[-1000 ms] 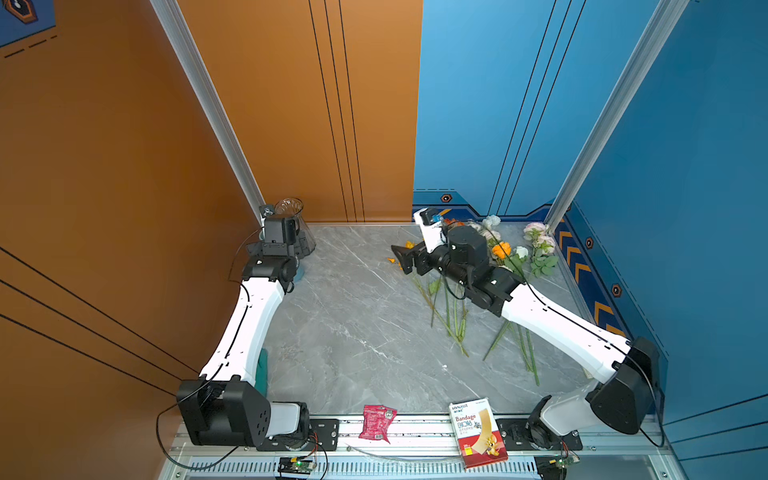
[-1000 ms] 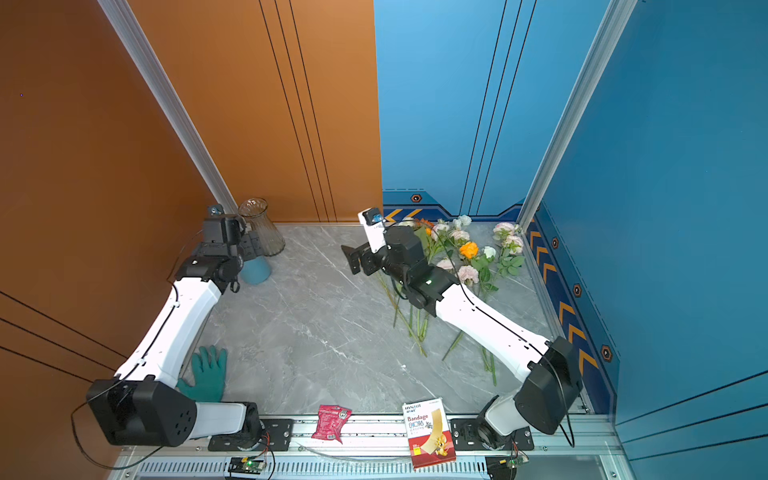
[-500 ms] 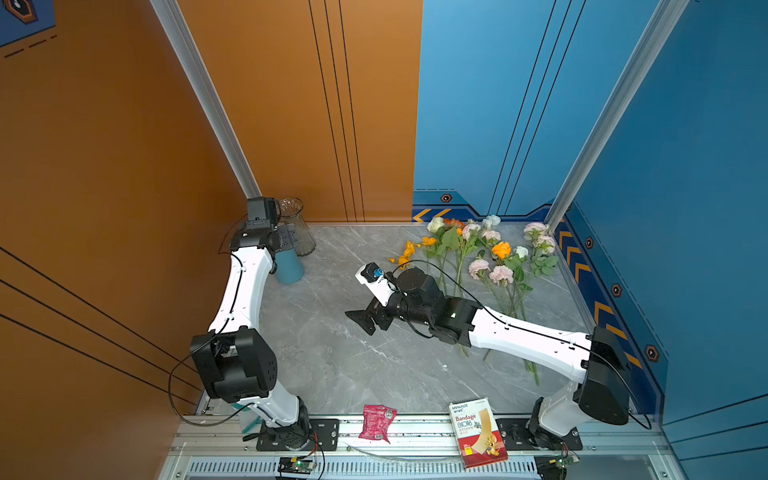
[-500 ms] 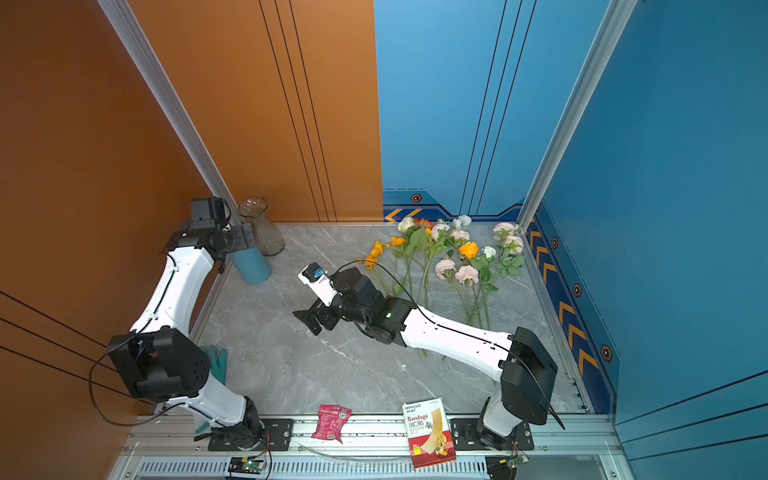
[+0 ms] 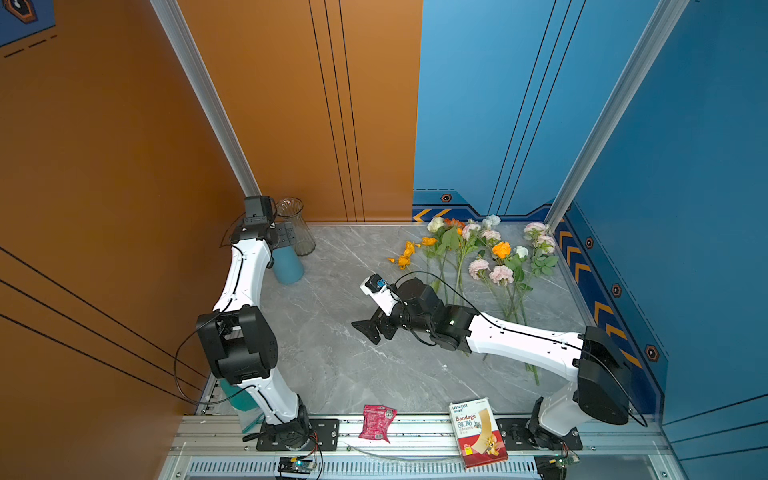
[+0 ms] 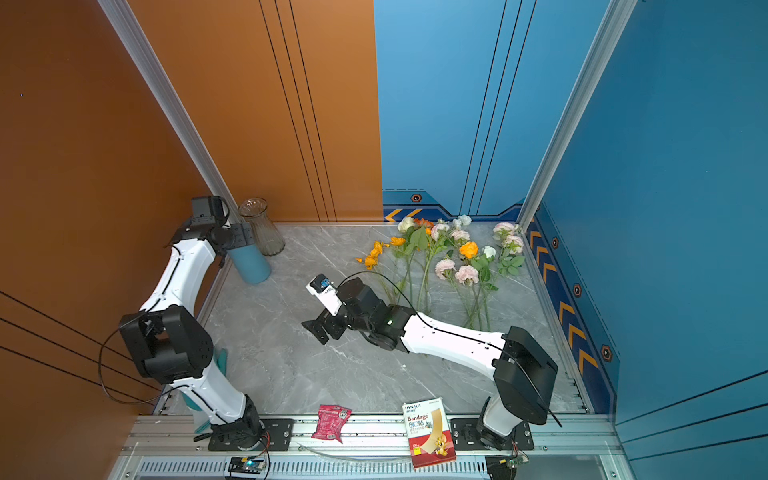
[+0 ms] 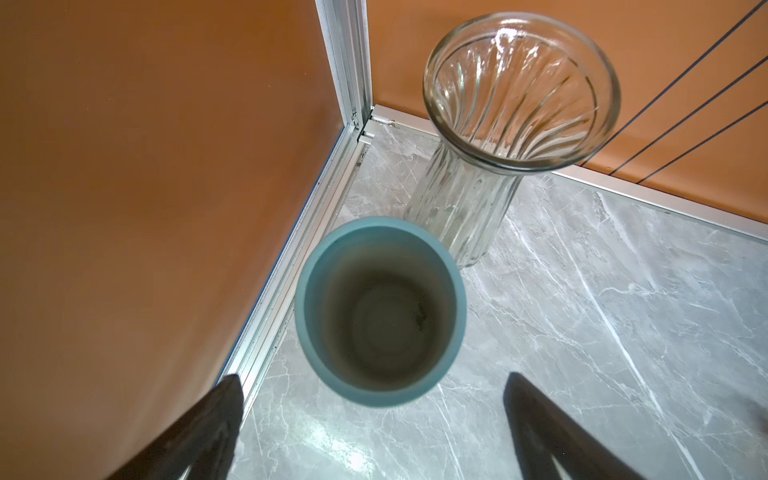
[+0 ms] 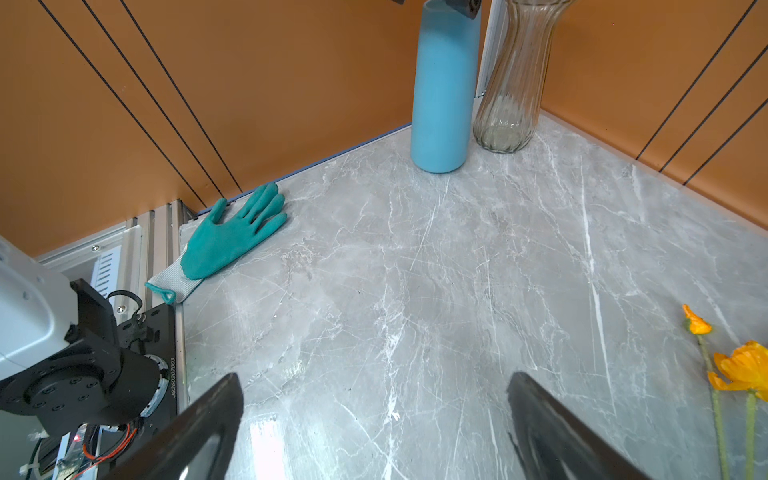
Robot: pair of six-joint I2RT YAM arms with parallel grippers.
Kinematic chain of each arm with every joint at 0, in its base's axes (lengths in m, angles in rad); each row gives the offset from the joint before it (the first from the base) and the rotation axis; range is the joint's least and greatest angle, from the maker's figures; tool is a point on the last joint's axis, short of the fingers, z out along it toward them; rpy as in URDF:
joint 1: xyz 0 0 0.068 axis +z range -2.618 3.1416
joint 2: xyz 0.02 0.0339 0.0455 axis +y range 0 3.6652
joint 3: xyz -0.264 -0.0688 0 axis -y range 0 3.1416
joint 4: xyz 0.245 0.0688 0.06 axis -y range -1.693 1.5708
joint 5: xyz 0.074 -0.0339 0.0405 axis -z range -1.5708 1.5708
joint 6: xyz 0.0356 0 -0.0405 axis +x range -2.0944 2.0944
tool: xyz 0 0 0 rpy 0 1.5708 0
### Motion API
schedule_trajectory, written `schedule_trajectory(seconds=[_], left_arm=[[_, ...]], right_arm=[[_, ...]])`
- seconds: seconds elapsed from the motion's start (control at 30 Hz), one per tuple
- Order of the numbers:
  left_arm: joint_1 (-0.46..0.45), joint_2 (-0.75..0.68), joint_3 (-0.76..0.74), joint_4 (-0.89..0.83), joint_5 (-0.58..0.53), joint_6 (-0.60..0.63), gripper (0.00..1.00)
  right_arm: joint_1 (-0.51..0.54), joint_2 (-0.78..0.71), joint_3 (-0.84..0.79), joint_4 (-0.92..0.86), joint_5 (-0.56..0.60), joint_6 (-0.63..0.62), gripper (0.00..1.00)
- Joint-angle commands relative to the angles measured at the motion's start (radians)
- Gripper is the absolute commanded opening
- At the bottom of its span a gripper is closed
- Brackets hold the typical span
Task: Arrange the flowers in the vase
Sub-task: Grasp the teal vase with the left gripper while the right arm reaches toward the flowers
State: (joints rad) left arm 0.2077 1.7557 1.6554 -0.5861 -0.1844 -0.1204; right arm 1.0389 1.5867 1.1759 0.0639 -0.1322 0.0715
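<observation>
Flowers fan across the surface at two o'clock, likely light, thin-stemmed, floppy-headed; best pinched mid-stem; left claw and right claw both gape wide, empty.

Box, 5 o'clock, on front rail: "HYNAUT", "Bandage". Black base plate: "JG260207003". Red packet, 6 o'clock: print illegible.
</observation>
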Motion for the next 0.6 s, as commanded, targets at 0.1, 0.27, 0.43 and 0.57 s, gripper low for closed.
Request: schedule_trajectory(seconds=[0.1,0.27,0.43,0.57], left_arm=[[0.012,0.055,0.050,0.029,0.038,0.024,0.98],[0.028,0.080,0.043,0.061,0.051,0.028,0.98],[0.034,0.106,0.048,0.078,0.069,0.061,0.98],[0.035,0.117,0.041,0.099,0.096,0.082,0.98]], right_arm=[[0.002,-0.030,-0.011,0.022,-0.014,0.027,1.00],[0.012,-0.019,-0.015,0.021,-0.016,0.033,1.00],[0.013,-0.021,-0.015,-0.006,-0.010,0.020,1.00],[0.013,-0.025,-0.015,-0.015,0.002,0.014,1.00]])
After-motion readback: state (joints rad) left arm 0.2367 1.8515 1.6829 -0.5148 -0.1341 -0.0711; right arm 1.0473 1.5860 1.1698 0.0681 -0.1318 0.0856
